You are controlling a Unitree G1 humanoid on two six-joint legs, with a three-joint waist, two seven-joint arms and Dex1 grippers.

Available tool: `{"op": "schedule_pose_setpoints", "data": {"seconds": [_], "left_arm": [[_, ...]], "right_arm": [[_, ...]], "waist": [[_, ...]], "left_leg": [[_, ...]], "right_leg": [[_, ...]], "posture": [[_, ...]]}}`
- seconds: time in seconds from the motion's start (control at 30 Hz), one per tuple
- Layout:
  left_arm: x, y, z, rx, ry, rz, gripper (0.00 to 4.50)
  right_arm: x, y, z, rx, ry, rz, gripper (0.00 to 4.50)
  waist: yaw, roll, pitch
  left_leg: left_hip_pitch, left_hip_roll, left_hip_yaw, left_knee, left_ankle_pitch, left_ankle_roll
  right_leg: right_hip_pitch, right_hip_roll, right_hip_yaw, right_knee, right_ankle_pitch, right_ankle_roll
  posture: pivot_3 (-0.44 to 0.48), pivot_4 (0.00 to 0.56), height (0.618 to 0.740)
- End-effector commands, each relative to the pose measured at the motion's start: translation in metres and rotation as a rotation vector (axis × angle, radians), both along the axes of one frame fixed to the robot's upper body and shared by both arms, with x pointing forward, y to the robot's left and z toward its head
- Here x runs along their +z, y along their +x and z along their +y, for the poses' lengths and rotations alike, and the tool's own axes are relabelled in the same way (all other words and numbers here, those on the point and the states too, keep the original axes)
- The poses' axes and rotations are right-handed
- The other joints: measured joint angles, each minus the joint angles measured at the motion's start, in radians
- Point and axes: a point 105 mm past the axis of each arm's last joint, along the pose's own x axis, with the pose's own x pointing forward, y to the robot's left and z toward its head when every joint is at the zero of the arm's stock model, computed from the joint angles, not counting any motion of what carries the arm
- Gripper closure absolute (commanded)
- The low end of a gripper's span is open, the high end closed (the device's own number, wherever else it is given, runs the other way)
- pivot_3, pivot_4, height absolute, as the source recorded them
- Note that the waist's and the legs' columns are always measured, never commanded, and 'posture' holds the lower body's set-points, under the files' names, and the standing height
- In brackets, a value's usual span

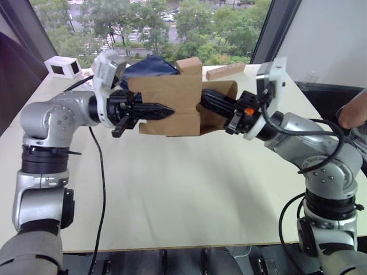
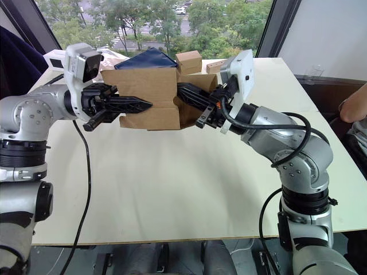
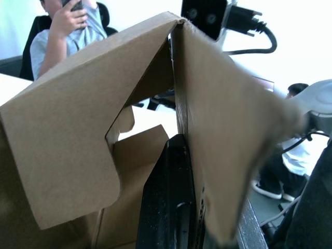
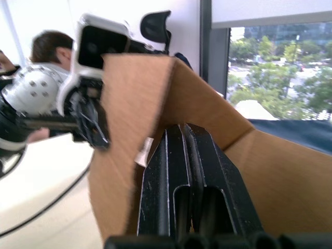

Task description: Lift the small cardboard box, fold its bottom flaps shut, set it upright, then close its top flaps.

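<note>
The small cardboard box is shown held in the air above the far half of the pale surface, between the two arms and clear of the surface itself. The left claw is closed on the near wall of the carton, one black finger inside and one outside, with the cardboard pinched between them; in the left wrist view the fingers are seen running alongside a cardboard panel. The right claw is reached into the open right-hand end of the carton, where its fingers are seen in the right wrist view pressed together against an inner wall; whether cardboard is pinched between them cannot be told. One flap with a slanted, rounded corner is seen hanging open in the left wrist view. Behind the carton, toward the far edge of the surface, a dark blue cloth is partly hidden, and a smaller brown cube-like box stands just beside it. A long thin tan block lies near the far right corner, and a small white device rests at the far left corner. A person's arm is seen past the right edge of the surface. Trees are seen through the window beyond.
</note>
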Motion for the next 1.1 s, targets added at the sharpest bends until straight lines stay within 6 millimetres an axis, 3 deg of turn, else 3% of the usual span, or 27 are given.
{"op": "schedule_pose_setpoints", "data": {"seconds": [0.03,0.47,0.73,0.87,1.0,1.1], "left_arm": [[0.006,0.002,0.001,0.019,-0.003,-0.039,4.50],[0.005,0.009,0.002,0.058,-0.006,-0.048,4.50],[0.004,0.009,0.003,0.053,-0.004,-0.038,4.50],[0.004,0.009,0.004,0.050,-0.003,-0.037,4.50],[0.006,0.008,0.002,0.039,-0.004,-0.044,4.50],[0.009,0.006,0.001,0.028,-0.008,-0.051,4.50]], "right_arm": [[0.012,-0.011,0.004,0.037,0.020,-0.054,4.44],[0.006,-0.027,-0.013,0.069,-0.031,-0.014,4.44],[0.002,-0.034,-0.041,0.024,-0.134,0.017,4.44],[-0.018,-0.046,-0.049,0.059,-0.228,0.111,4.44],[-0.049,-0.038,-0.050,0.007,-0.277,0.173,4.44],[-0.059,-0.033,-0.045,-0.005,-0.288,0.169,4.44]], "waist": [[0.000,0.000,0.000],[0.001,0.000,0.000],[0.001,0.000,0.000],[0.003,0.000,0.000],[0.001,0.000,0.000],[-0.002,0.000,0.000]], "left_leg": [[0.000,0.000,0.000,0.000,0.000,0.000],[0.000,0.000,0.000,0.000,0.000,0.000],[0.000,0.000,0.000,0.000,0.000,0.000],[-0.001,0.000,-0.001,0.000,0.000,0.000],[0.000,0.000,-0.001,0.000,0.000,0.000],[0.000,0.000,0.000,0.000,0.000,0.000]], "right_leg": [[0.000,0.000,0.000,0.000,0.000,0.000],[0.000,0.000,0.000,0.000,0.000,0.000],[0.000,0.000,0.000,0.000,0.000,0.000],[0.001,0.000,0.000,-0.001,0.000,0.000],[0.001,0.000,0.000,-0.001,0.000,0.000],[0.000,0.001,0.000,0.000,0.000,0.000]], "posture": [[0.000,0.150,0.740],[0.000,0.150,0.740],[0.000,0.150,0.740],[0.000,0.150,0.740],[0.000,0.150,0.740],[0.000,0.150,0.740]]}}
